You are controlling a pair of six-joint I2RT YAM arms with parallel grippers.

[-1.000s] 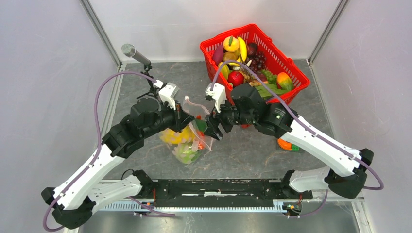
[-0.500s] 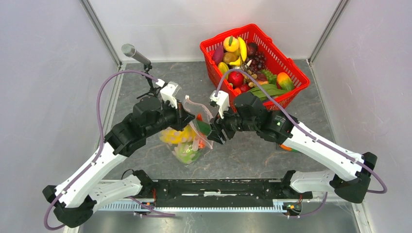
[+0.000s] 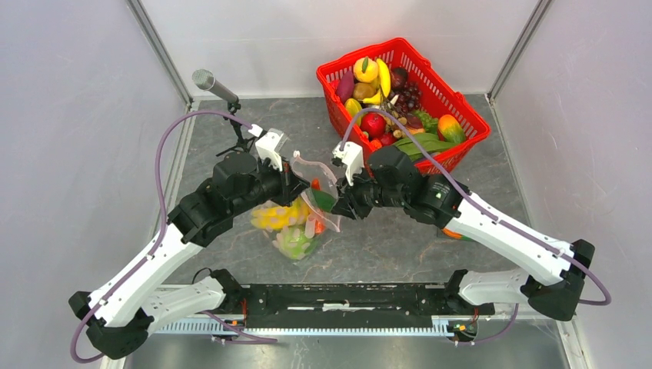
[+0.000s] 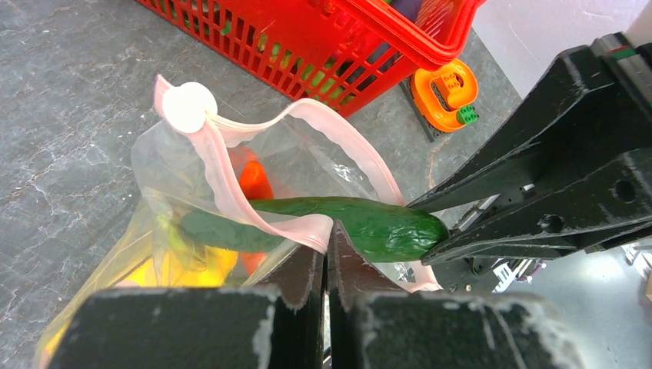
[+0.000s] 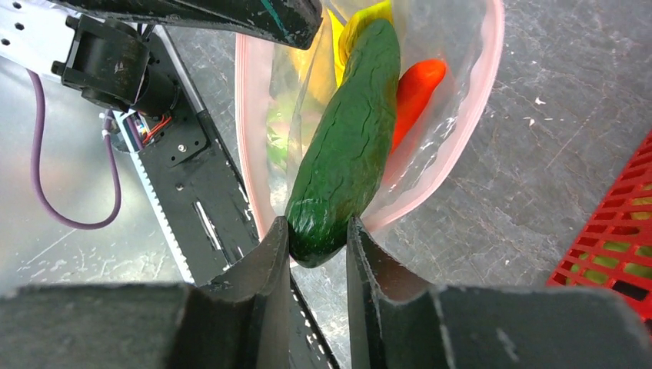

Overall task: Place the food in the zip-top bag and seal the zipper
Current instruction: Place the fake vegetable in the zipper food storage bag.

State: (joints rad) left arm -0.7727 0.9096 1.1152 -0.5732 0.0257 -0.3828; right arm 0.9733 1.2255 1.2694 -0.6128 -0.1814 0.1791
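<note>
The zip-top bag (image 3: 296,223) lies mid-table with its mouth held up and open. My left gripper (image 4: 327,231) is shut on the pale pink zipper (image 4: 223,177) at the near lip. A green cucumber (image 5: 350,146) lies halfway into the mouth, its blunt end sticking out. My right gripper (image 5: 317,231) is closed on that end, both fingertips touching it. Inside the bag sit an orange carrot (image 5: 415,88) and yellow banana (image 4: 184,269). From above, the two grippers (image 3: 296,184) (image 3: 338,207) face each other across the bag's mouth.
A red mesh basket (image 3: 461,115) full of more toy food stands at the back right, close behind the right arm. An orange toy block (image 4: 450,92) lies by the basket's near corner. A microphone on a stand (image 3: 207,79) rises at the back left.
The right gripper's jaws have narrowed from wide open onto the cucumber's end. The right arm lowered slightly; the left gripper kept its hold on the zipper.
</note>
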